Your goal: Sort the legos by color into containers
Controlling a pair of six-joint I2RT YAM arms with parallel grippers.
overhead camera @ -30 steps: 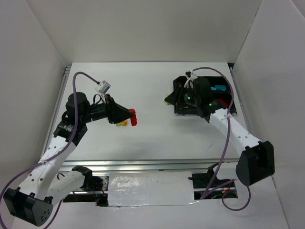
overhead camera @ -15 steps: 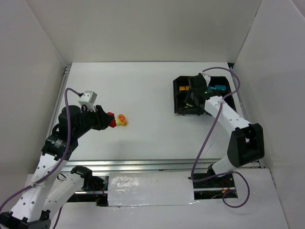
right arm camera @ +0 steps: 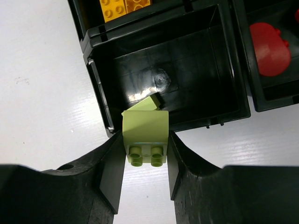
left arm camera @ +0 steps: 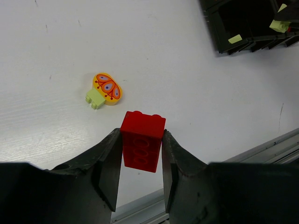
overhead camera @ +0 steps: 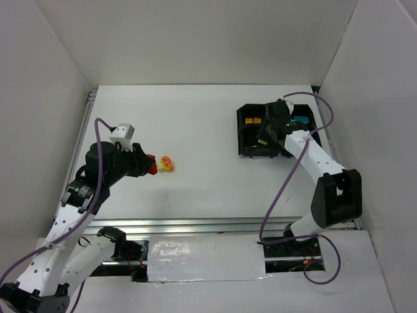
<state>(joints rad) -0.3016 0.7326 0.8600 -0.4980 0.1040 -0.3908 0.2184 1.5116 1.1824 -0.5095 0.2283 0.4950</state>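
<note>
- A white table (overhead camera: 208, 117) boxed in by white walls (overhead camera: 195, 39); I drive both arms from its near edge.
- My right gripper (right arm camera: 145, 148) is closed to brick width on a pale green brick (right arm camera: 145, 127), pinched flat on both sides with the studs toward the camera.
- That brick hangs over the near wall of the tray (right arm camera: 99, 88), at the lip of the near-left compartment.
- I judge it should go further in, toward the compartment's middle, then lower before I open. Let go here, it could catch the rim and tumble onto the table.
- A pale green sliver (right arm camera: 142, 103) shows just behind it; I cannot tell whether that is a separate piece.
- My left gripper (left arm camera: 141, 145) is clamped on a red brick (left arm camera: 143, 125) above the table. It is near a butterfly piece (left arm camera: 106, 87) and well apart from the tray.
- I would hold that arm back until the right one clears the tray, so they do not crowd each other.
- Count as I see it:
  - one pale green brick held
  - one red brick held
  - one butterfly piece loose on the table
  - two orange-yellow bricks (right arm camera: 122, 6) side by side in the far-left compartment
  - one teal brick (overhead camera: 300, 121) in the far-right compartment
  - at least one red rounded piece (right arm camera: 268, 44) in the near-right compartment
</note>
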